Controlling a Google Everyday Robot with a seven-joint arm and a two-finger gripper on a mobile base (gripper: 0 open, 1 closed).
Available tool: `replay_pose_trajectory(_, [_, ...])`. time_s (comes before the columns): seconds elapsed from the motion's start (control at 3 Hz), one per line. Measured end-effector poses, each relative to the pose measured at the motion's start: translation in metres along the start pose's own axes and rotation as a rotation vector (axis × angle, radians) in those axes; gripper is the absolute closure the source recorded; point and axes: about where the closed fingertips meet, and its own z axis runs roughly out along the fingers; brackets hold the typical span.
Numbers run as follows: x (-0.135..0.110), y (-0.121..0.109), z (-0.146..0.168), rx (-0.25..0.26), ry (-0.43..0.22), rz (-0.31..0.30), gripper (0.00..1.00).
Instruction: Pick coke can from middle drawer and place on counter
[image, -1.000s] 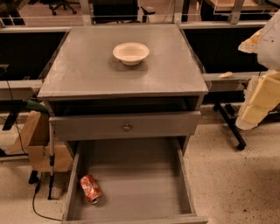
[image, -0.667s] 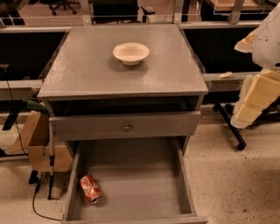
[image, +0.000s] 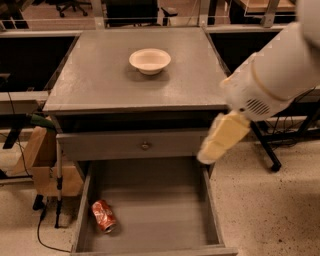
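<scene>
The coke can (image: 103, 216) lies on its side at the front left of the open middle drawer (image: 165, 210), close to the left wall. The counter (image: 100, 85) is the grey cabinet top above it. My arm comes in from the upper right, and my gripper (image: 220, 141) hangs over the drawer's right rear corner, level with the closed drawer front. It is well to the right of the can and above it, holding nothing I can see.
A white bowl (image: 149, 60) stands at the back middle of the counter. The closed upper drawer front with a small round knob (image: 145, 146) is above the open drawer. A cardboard box (image: 42, 160) and cables stand on the floor to the left.
My arm has swung in from the far right edge toward the cabinet, and the gripper now sits over the drawer's right rear corner. The can and bowl have not moved.
</scene>
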Motion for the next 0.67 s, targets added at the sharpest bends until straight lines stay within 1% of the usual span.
replay_pose_trajectory(0.33, [-0.044, 0.036, 0.071, -0.086, -0.110, 0.083, 0.00])
replay_pose_trajectory(0.67, [-0.099, 0.064, 0.140, -0.160, -0.193, 0.162, 0.00])
